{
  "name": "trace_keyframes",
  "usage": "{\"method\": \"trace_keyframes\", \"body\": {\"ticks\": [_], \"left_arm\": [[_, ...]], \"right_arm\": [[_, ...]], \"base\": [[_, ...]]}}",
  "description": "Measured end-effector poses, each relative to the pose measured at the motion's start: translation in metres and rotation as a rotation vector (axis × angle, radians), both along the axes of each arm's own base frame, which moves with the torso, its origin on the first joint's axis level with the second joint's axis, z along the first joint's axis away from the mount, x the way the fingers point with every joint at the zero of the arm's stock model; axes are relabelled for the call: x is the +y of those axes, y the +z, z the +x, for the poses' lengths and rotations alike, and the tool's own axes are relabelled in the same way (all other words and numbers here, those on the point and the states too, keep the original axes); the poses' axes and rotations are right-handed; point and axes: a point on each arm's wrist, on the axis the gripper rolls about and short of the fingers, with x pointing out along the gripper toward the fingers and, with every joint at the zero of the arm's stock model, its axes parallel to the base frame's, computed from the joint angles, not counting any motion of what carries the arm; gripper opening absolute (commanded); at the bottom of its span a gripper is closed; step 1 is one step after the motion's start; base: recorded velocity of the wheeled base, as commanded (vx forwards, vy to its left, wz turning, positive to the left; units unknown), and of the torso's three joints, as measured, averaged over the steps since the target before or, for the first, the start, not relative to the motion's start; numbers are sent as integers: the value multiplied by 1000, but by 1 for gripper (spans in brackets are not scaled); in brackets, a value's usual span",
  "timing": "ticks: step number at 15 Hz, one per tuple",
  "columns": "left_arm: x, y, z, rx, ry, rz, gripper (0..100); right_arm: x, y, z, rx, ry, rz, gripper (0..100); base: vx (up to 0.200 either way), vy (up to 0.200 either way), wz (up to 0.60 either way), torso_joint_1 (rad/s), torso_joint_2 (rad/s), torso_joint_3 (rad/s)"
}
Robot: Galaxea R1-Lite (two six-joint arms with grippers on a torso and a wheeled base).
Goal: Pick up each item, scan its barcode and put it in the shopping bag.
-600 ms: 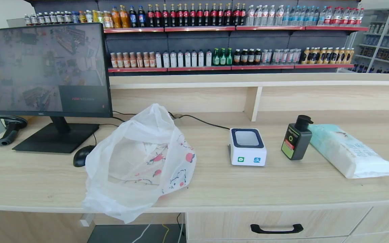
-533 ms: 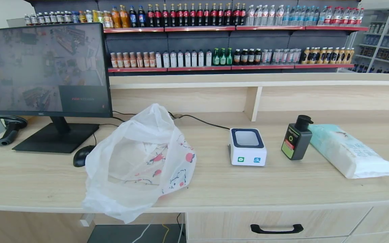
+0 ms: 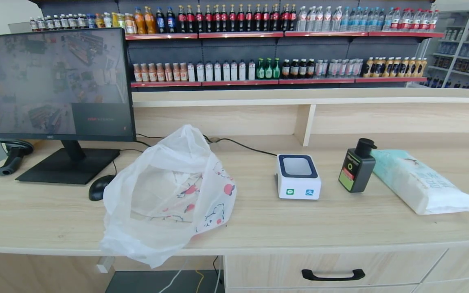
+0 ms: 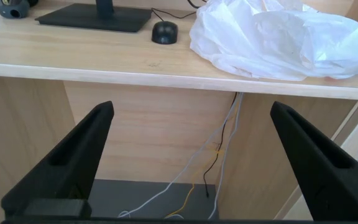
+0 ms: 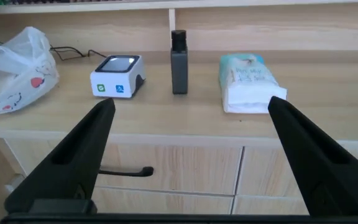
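Worktop (image 3: 340, 219): long, pale wood.
Shopping bag (image 3: 169, 199): white, slumped at the front edge, left of the scanner.
Tissue pack (image 3: 419, 185): flat, far right.
Scanner (image 3: 298, 177): white box, middle.
Pump bottle (image 3: 356, 167): dark, upright, just beside the tissue pack.
Left pincer (image 4: 191, 107): fingers wide apart, below the bag.
Right pincer (image 5: 191, 102): fingers wide apart, facing the bottle.

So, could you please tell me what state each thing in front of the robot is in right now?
Shopping bag: mouth open, slumped, overhanging the counter edge.
Barcode scanner: upright, window facing up.
Pump bottle: standing upright.
Tissue pack: lying flat.
Monitor: switched on.
Drawer: shut.
Left gripper: open, empty.
Right gripper: open, empty.
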Motion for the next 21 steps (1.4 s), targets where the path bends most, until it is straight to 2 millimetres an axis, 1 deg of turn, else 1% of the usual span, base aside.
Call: {"method": "trace_keyframes", "body": {"ticks": [2, 4, 5, 6, 7, 8, 9, 10, 12, 13, 16, 19, 21], "left_arm": [[0, 0, 0, 0, 1, 0, 100], [0, 0, 0, 0, 0, 0, 100], [0, 0, 0, 0, 0, 0, 100], [0, 0, 0, 0, 0, 0, 100], [0, 0, 0, 0, 0, 0, 100], [0, 0, 0, 0, 0, 0, 100], [0, 0, 0, 0, 0, 0, 100], [0, 0, 0, 0, 0, 0, 100], [0, 0, 0, 0, 0, -1, 100], [0, 0, 0, 0, 0, 0, 100], [0, 0, 0, 0, 0, 0, 100], [0, 0, 0, 0, 0, 0, 100], [0, 0, 0, 0, 0, 0, 100]], "right_arm": [[0, 38, 18, -72, 24, -6, 100], [2, 76, 49, -205, 35, -18, 100], [4, 91, 66, -272, 34, -25, 100], [5, 105, 87, -348, 29, -32, 100], [7, 112, 109, -399, 24, -39, 100], [8, 115, 126, -430, 17, -45, 100], [9, 111, 146, -426, 13, -55, 100], [10, 103, 161, -394, 11, -63, 100], [11, 85, 180, -309, 15, -72, 100], [12, 77, 185, -269, 19, -74, 100], [12, 51, 188, -172, 26, -78, 100], [12, 26, 182, -84, 35, -81, 100], [12, 19, 186, -54, 45, -83, 100]], "base": [[0, 0, 0, 0, 0, 0], [0, 0, 0, 0, 0, 0], [0, 0, 0, 0, 0, 0], [0, 0, 0, 0, 0, 0], [0, 0, 0, 0, 0, 0], [0, 0, 0, 0, 0, 0], [0, 0, 0, 0, 0, 0], [0, 0, 0, 0, 0, 0], [0, 0, 0, 0, 0, 0], [0, 0, 0, 0, 0, 0], [0, 0, 0, 0, 0, 0], [0, 0, 0, 0, 0, 0], [0, 0, 0, 0, 0, 0]]}}
